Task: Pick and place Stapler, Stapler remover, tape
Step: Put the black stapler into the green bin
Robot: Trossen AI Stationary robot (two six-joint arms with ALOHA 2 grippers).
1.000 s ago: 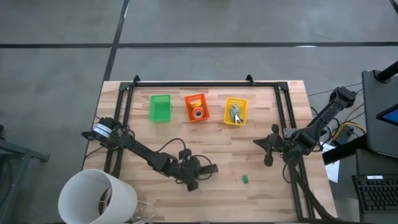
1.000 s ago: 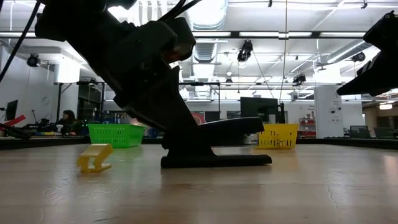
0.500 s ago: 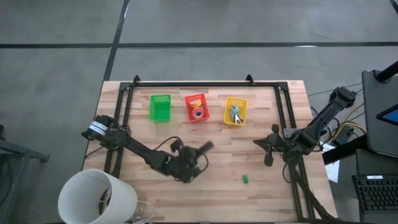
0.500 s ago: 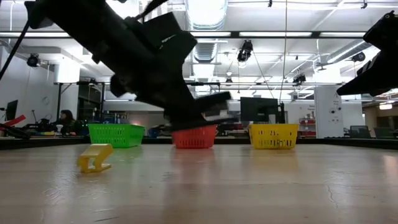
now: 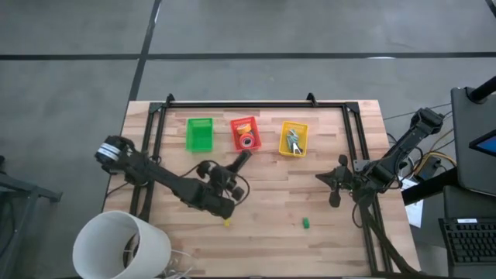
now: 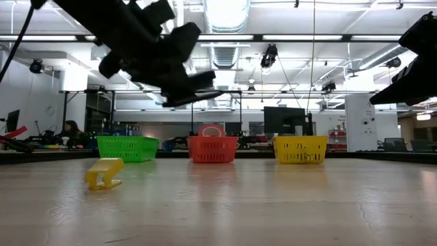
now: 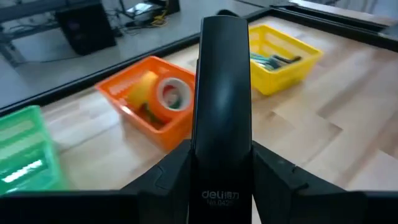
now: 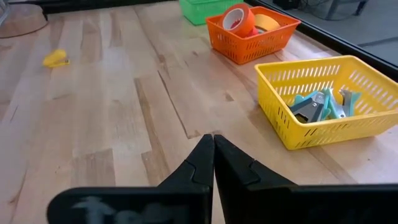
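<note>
The left gripper [image 5: 230, 175] grasps the black stapler [image 5: 241, 161], its fingers [image 7: 166, 180] pressed against the stapler's two sides. In the low view the stapler [image 6: 193, 98] is well clear of the table [image 6: 273, 205], held roughly level. In the high view it lies just in front of the orange basket [image 5: 245, 133], its free end pointing toward that basket. The left wrist view shows the stapler [image 7: 222, 112] running forward from the fingers toward the orange basket [image 7: 151, 109] and the yellow basket [image 7: 283, 56].

Three baskets stand in a row at the far side of the table: a green basket [image 5: 200, 134], the orange basket in the middle, and the yellow basket [image 5: 294, 139]. The orange basket holds tape rolls [image 8: 244, 18]; the yellow basket holds staple removers [image 8: 320, 104].

A small yellow block [image 5: 227, 223] lies on the table near the left arm, and a small green block [image 5: 305, 223] lies further right, apart from it.

The right gripper [image 5: 334, 183] waits at the right side of the table, its fingers [image 8: 194, 163] pressed together on nothing.
</note>
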